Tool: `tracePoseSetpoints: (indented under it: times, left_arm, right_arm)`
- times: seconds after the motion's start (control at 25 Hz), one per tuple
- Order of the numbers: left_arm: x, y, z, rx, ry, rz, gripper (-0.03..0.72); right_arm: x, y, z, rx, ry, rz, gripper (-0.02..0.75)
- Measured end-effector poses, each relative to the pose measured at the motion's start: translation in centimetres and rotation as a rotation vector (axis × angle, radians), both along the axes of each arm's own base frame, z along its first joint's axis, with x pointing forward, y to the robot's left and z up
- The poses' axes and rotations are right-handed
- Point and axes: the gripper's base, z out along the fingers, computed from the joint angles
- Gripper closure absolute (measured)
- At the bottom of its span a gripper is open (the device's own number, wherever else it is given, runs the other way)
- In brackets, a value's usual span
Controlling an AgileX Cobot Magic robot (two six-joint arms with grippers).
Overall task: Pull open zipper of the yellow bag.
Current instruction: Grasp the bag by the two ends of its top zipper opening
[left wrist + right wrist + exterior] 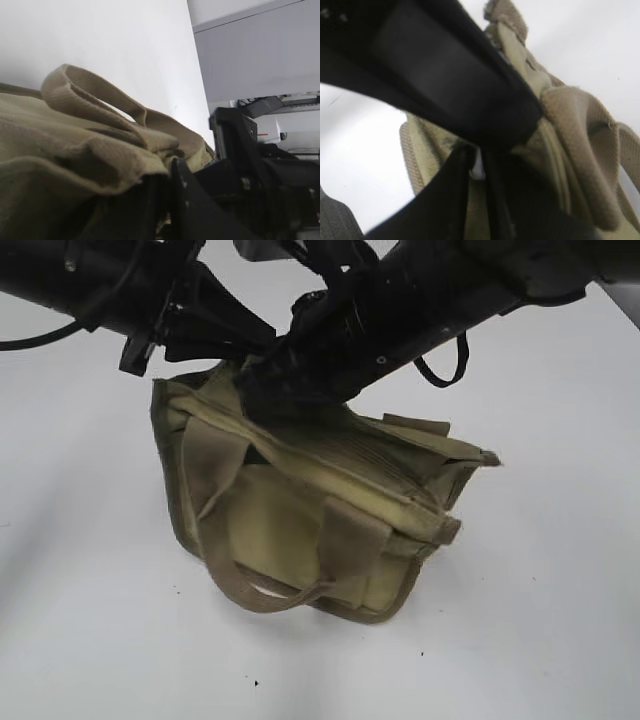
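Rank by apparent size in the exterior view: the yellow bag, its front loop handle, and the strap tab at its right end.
1. yellow bag
2. front loop handle
3. strap tab, clearly smallest

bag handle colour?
Tan-khaki webbing handle, a bit browner than the bag; the exterior view shows it best.

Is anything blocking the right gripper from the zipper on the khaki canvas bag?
Nothing visible does. The right gripper is already down on the top of the khaki canvas bag, beside the left gripper; the zipper pull itself is hidden under them.
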Motion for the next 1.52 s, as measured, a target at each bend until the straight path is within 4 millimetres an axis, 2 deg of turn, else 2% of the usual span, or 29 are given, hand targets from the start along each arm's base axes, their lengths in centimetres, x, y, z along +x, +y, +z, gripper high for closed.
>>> tracePoseSetpoints:
  times: [0.08,0.12,0.44,0.68,1.0,1.04,1.12,1.28,1.32,1.52]
  left_arm:
    - [-0.2,-0.1,0.0,0.005,0.008,-0.022,0.657]
    - [-0.4,-0.1,-0.1,0.011,0.009,-0.032,0.657]
    - [-1.7,0.7,1.0,0.136,-0.081,-0.097,0.657]
    - [-2.2,1.9,1.8,0.226,-0.141,-0.085,0.657]
    - [-2.7,2.8,1.3,0.333,-0.047,-0.06,0.658]
    - [-2.8,2.8,1.3,0.339,-0.031,-0.058,0.657]
    - [-3.1,2.9,1.4,0.343,0.002,-0.055,0.657]
    - [-3.3,3.0,1.2,0.381,0.04,-0.04,0.657]
    - [-3.3,3.1,1.1,0.393,0.046,-0.035,0.657]
    - [-3.3,3.1,1.1,0.4,0.054,-0.022,0.657]
  right_arm:
    - [-0.2,0.0,-0.3,-0.009,0.024,0.016,0.729]
    - [-0.3,0.0,-0.3,-0.012,0.034,0.024,0.736]
    - [-1.4,-0.1,-0.4,-0.053,0.114,0.105,0.736]
    - [-2.3,-1.2,1.5,-0.104,0.039,0.148,0.736]
    - [-3.4,-1.7,3.2,-0.102,0.029,0.179,0.736]
    - [-3.6,-1.5,3.3,-0.1,0.024,0.185,0.727]
    - [-4.1,-0.7,3.4,-0.092,0.002,0.201,0.66]
    - [-5.2,1.7,3.8,-0.054,-0.094,0.226,0.423]
    - [-5.4,2.2,3.7,-0.046,-0.113,0.225,0.388]
    - [-4.7,3.8,1.3,-0.077,-0.123,0.226,0.343]
